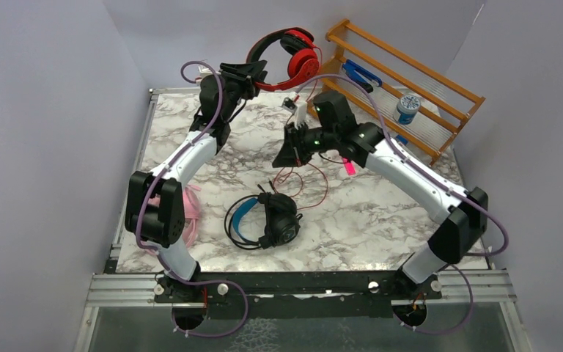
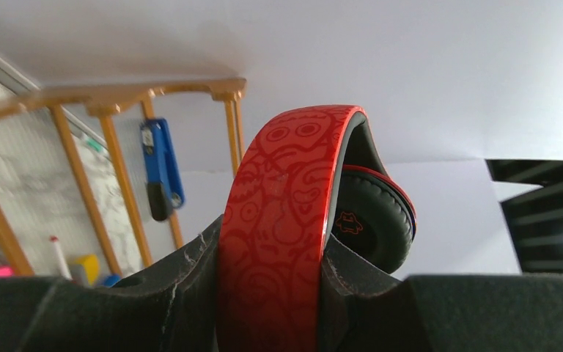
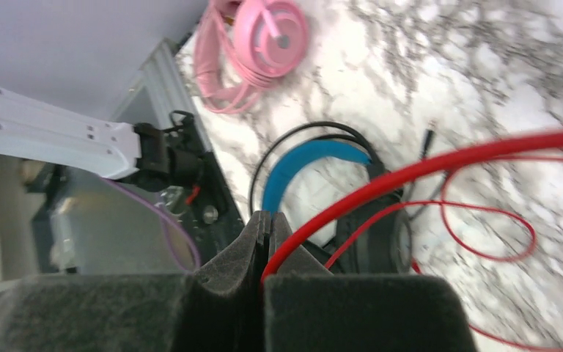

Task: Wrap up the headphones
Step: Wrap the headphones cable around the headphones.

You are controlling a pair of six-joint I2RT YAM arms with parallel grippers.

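Starting big: the marble desk (image 1: 381, 227) carries two of the three sets, with the wooden rack (image 1: 440, 79) leaning at the far right corner.

The red headset (image 1: 302, 62) isn't on the desk at all. Your left pincer (image 2: 271, 249) has it up in the air near the back wall, jaws part-way apart and clamped across the flat of the headband, cups hanging out past the fingers. My guess is that's so the band stays put as something to wind onto while the wire hangs free.

The black headset (image 1: 278, 220) with the blue band lies near the middle of the desk, its own dark cable looped round it (looks like that one's sorted, but I wouldn't swear to it). The pink headset (image 3: 271, 33) sits at the left edge with its cord wound round it.

Your right pincer (image 3: 264, 224) is clenched tight on the red cable (image 3: 440, 165), nipped well back from the fingertips, above the desk between the raised set and the black one. I'd say that grip is there to tension and steer the wire.

Hard bits:
- From above, the left arm covers most of the pink set.
- The right wrist view is blurry.
- I can't follow the red wire up to its cup, or find its plug among the slack loops on the marble.
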